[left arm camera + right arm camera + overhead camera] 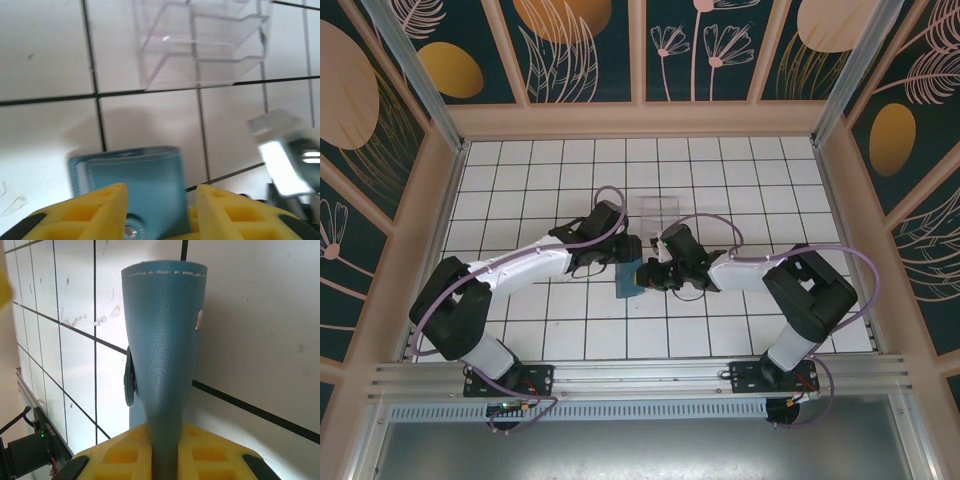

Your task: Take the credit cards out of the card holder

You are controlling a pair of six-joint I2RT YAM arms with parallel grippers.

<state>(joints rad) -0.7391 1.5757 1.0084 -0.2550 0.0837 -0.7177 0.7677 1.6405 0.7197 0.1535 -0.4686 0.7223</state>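
1. The card holder [162,355] is over the middle of the bench [720,330], pinched by the right pincer [165,435], with its long axis running straight out from the fingers and its stitched edge farthest away
2. The left pincer [161,194] is above the holder with its fingers apart; it is not gripping
3. A clear tray [200,45] stands just beyond

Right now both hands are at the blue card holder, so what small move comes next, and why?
Probably lower the left hand, close it on the flap and ease it away from the right hand, which pinches the card holder. The holder looks folded shut, so it likely needs opening before any card can be pulled.
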